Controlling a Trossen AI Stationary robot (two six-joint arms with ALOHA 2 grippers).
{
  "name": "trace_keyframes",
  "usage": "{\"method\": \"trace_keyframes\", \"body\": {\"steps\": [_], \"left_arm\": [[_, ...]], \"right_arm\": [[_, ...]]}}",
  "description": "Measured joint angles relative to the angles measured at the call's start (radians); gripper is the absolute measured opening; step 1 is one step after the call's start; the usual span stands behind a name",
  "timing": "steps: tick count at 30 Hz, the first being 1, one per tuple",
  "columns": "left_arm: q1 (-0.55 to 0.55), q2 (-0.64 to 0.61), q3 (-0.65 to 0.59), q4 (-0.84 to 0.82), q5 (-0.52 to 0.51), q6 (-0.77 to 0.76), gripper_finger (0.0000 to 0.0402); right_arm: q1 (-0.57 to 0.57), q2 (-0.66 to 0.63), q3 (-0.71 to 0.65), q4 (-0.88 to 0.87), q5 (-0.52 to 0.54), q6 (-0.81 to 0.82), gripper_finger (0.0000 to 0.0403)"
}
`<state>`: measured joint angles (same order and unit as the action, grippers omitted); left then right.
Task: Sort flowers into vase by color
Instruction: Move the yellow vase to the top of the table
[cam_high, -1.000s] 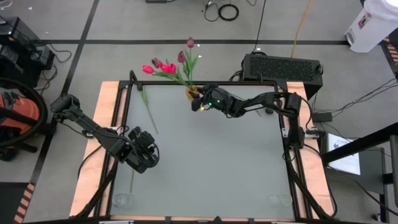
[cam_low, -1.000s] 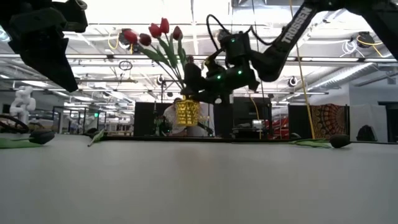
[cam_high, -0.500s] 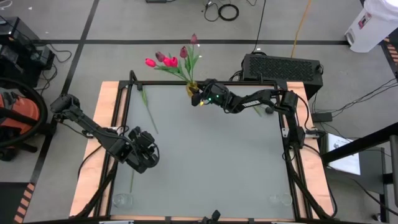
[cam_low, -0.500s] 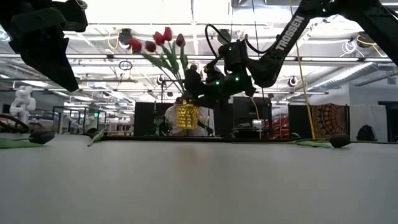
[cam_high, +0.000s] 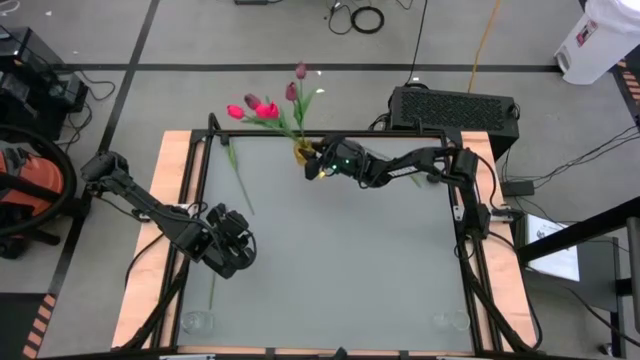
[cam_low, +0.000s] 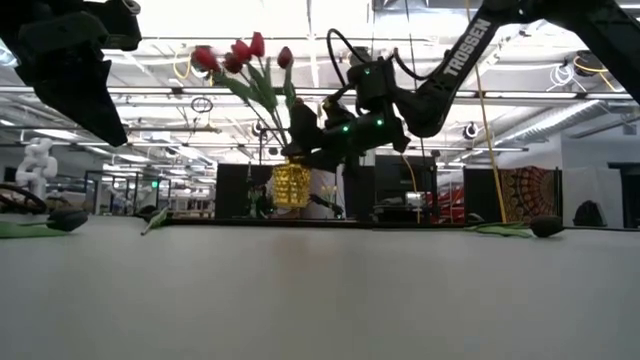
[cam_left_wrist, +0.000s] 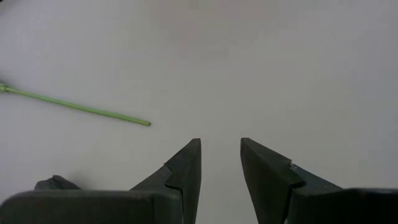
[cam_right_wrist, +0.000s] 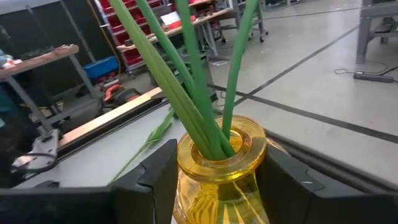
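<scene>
My right tool (cam_right_wrist: 217, 180) is clamped on the yellow vase (cam_low: 291, 185) above the tabletop's far edge, tulip stems (cam_right_wrist: 186, 74) leaning far-left; left tool (cam_left_wrist: 221, 168) gapes empty.

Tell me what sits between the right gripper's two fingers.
The yellow glass vase holding green tulip stems sits between the right gripper's fingers, clearest in the right wrist view.

"TROSSEN" in white along the right arm (cam_low: 462, 50)
</scene>
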<state>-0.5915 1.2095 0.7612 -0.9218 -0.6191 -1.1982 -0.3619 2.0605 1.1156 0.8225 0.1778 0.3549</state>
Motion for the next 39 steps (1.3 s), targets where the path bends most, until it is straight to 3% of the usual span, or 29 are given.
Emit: {"method": "trace_keyframes", "body": {"steps": [7,11,21,27,39], "left_arm": [[0.0,0.0,0.0,0.0,0.0,0.0,0.0121],[0.0,0.0,0.0,0.0,-0.001,0.0,0.0121],[0.0,0.0,0.0,0.021,-0.017,0.002,0.0121],[0.0,0.0,0.0,0.025,-0.022,0.004,0.0121],[0.0,0.0,0.0,0.024,-0.022,0.007,0.0121]], "right_arm": [[0.029,0.0,-0.001,-0.117,-0.003,-0.014,0.0176],[0.046,0.0,-0.001,-0.062,-0.018,-0.065,0.0176],[0.052,-0.001,0.0,-0.052,-0.018,0.0,0.0176],[0.061,0.057,0.0,0.041,-0.018,0.026,0.0176],[0.069,0.07,-0.001,0.028,0.0,-0.004,0.0176]]}}
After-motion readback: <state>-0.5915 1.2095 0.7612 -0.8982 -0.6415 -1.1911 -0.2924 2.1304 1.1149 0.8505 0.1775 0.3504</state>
